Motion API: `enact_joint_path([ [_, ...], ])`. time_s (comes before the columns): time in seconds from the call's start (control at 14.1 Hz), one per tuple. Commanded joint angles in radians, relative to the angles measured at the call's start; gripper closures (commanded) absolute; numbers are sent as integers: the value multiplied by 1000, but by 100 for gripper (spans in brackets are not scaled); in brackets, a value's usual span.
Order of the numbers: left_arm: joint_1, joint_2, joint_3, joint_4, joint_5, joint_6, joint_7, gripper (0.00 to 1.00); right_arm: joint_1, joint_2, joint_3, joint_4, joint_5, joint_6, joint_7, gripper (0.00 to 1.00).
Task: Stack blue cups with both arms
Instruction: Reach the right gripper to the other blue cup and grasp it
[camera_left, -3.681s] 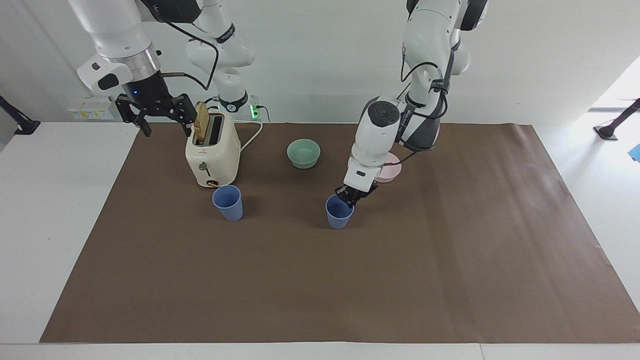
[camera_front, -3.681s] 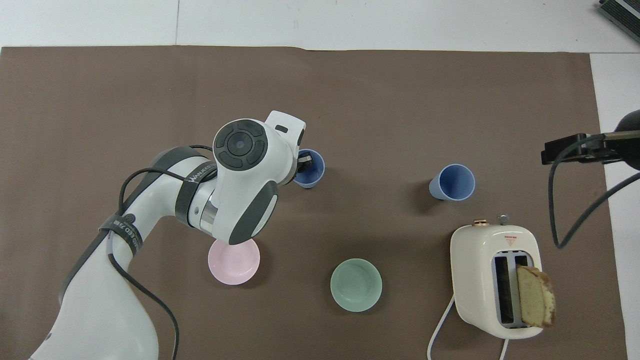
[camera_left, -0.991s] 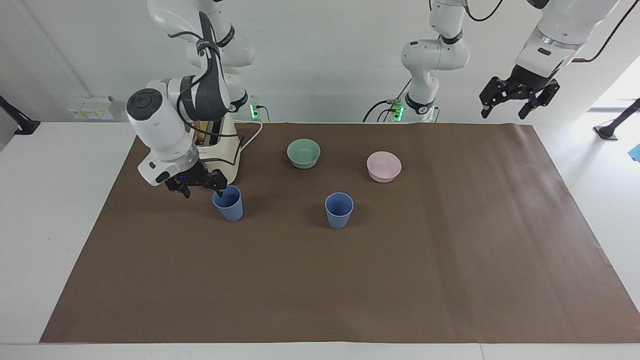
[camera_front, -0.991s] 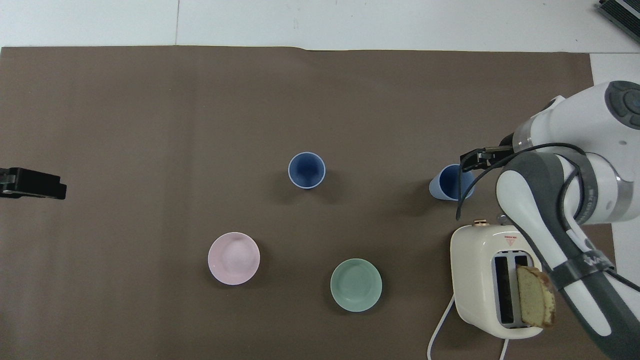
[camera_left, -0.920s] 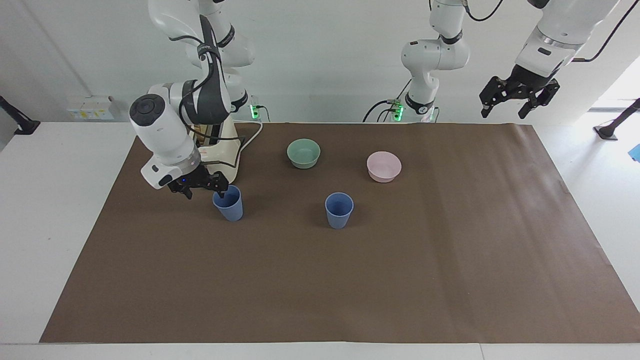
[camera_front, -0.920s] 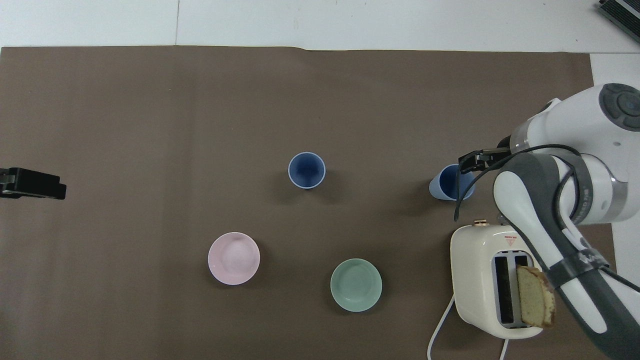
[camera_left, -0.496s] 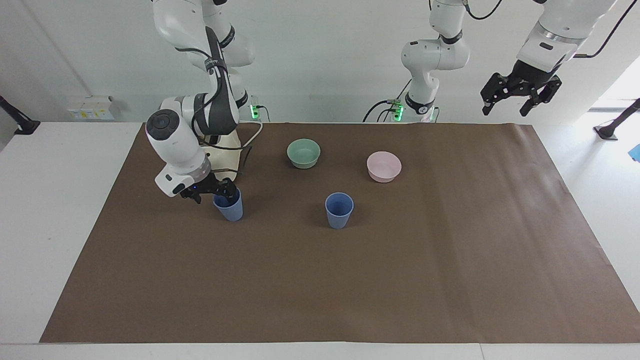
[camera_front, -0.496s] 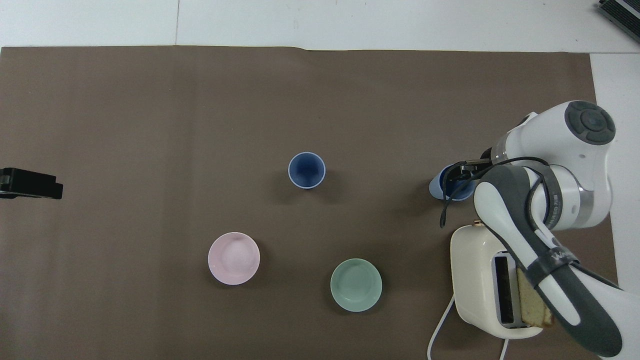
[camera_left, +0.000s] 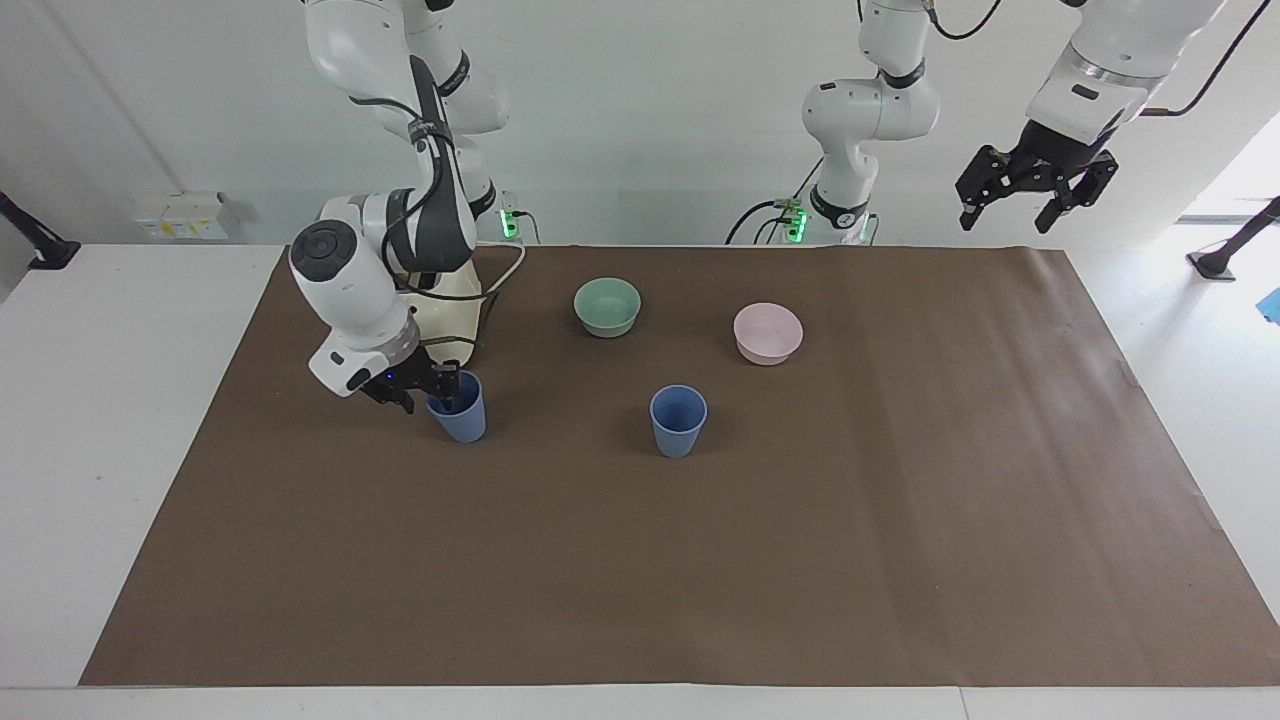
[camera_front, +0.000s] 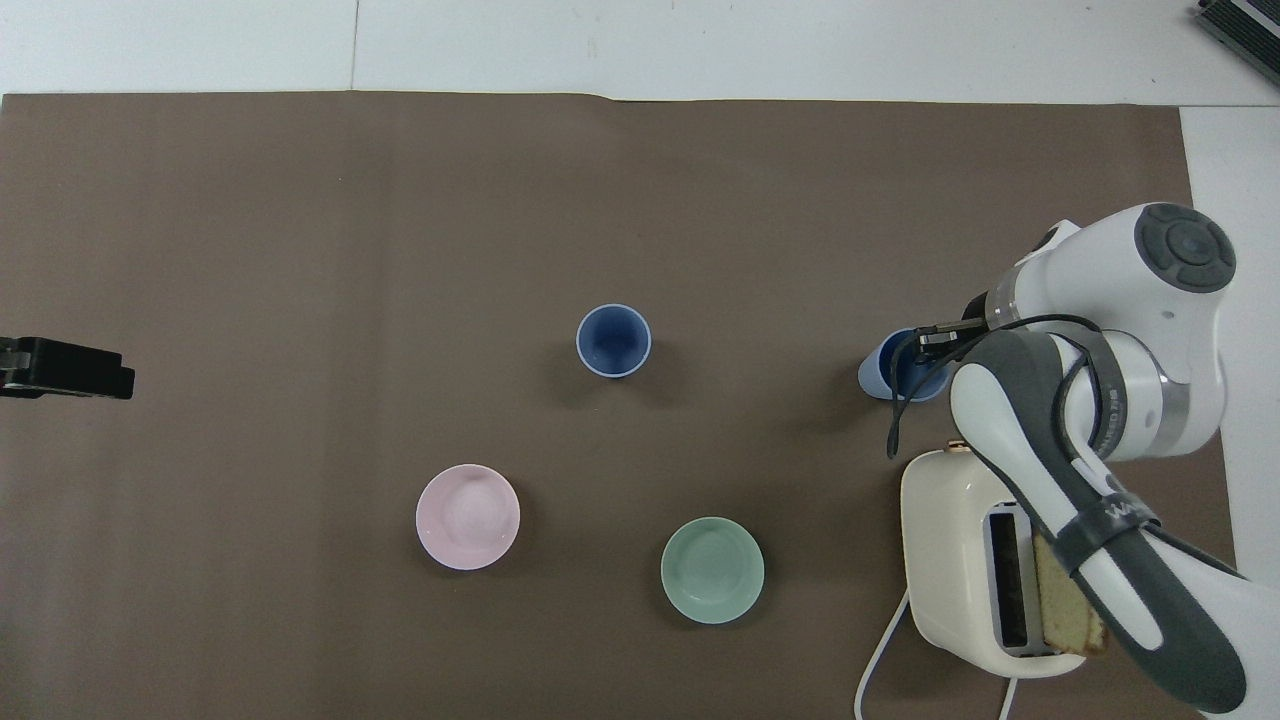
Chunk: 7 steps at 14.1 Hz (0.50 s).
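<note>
Two blue cups stand upright on the brown mat. One cup (camera_left: 678, 420) (camera_front: 613, 341) stands alone in the middle of the mat. The other cup (camera_left: 460, 410) (camera_front: 893, 372) stands just farther from the robots than the toaster. My right gripper (camera_left: 428, 390) (camera_front: 932, 345) is down at this cup's rim, on the side toward the right arm's end of the table. The cup rests on the mat. My left gripper (camera_left: 1030, 195) (camera_front: 62, 368) is open and empty. It hangs high over the left arm's end of the table, and that arm waits.
A cream toaster (camera_front: 955, 560) (camera_left: 455, 290) with a slice of bread (camera_front: 1072, 600) stands under my right arm. A mint-green bowl (camera_left: 607, 306) (camera_front: 712, 570) and a pale-pink bowl (camera_left: 768, 332) (camera_front: 468, 517) sit nearer to the robots than the middle cup.
My left gripper let go of the middle cup and rose away to its own end. My right gripper came down from beside the toaster to the other cup's rim.
</note>
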Motion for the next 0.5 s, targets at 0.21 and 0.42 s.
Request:
enact_joint_path([
  [0.21,9,-7,2,11,6,-25,5,0,2,1,2,5,18,10,-21,100],
  [0.42,9,-7,2,11,6,-25,5,0,2,-2,14,121,18,-118,8,100],
])
